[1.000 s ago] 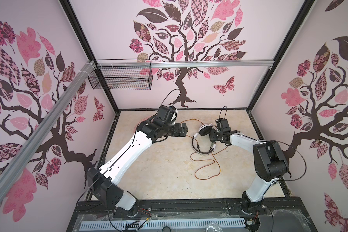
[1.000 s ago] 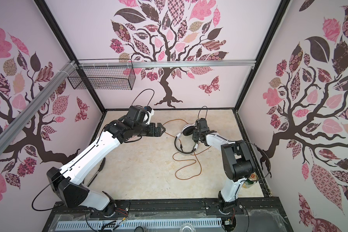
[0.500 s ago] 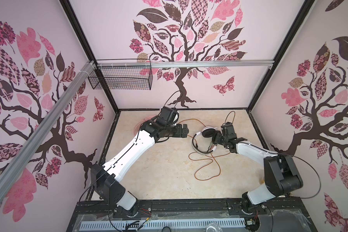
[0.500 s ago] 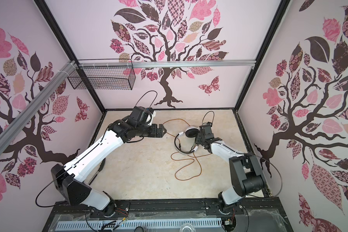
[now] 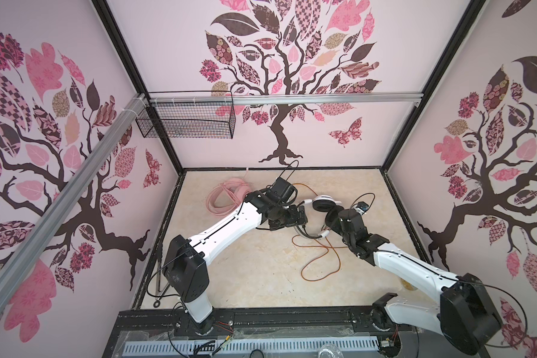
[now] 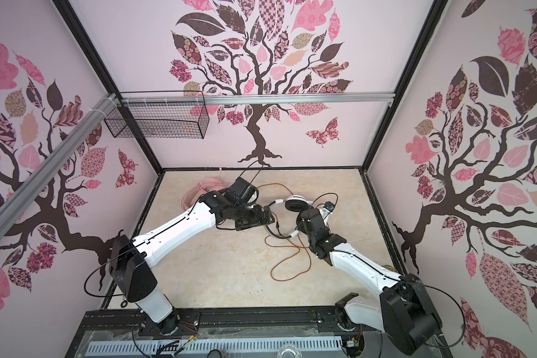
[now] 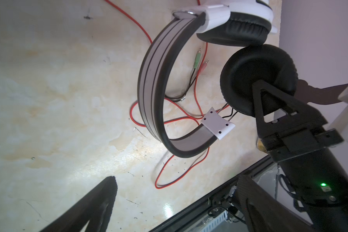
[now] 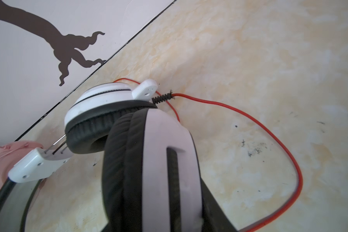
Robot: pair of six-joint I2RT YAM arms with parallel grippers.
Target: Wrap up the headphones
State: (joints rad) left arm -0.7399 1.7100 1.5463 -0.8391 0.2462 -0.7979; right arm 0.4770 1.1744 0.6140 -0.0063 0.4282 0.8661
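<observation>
White headset (image 5: 324, 204) sits right of centre toward the back of the table (image 5: 245, 279), between my two grippers. One ear cup (image 8: 100, 102) lies down by the back wall. The other cup (image 7: 249, 70) is pinched in my right gripper (image 5: 330, 217), a finger laid across the black pad. That cup looks lifted, with the headband (image 7: 149, 84) hanging to the table. Left gripper (image 5: 301, 218) is spread wide, holds nothing, hovers just beside the headband. Orange-red cable (image 8: 299, 176) is loose, sprawled in loops under and in front of the band. Green and pink plugs (image 7: 197, 59) lie inside the band's arc. None of the cable is wound yet.

Handling, my guess: light thing, hard plastic shells, springy band that will swing and twist if I hold only a cup. Pads are soft and squash, so the grip is mushy but not slippery. Cable is thin and limp, slides easily, and loops will spring off unless I keep it taut. Best hold for my left: the cable close to the ribbed strain relief (image 8: 162, 98), then feed along from there. Avoid the thin bare wires at the slider (image 7: 217, 125), they look fragile. Pink headset (image 5: 226, 198), cable coiled, lies well apart at back left, behind my left arm.
</observation>
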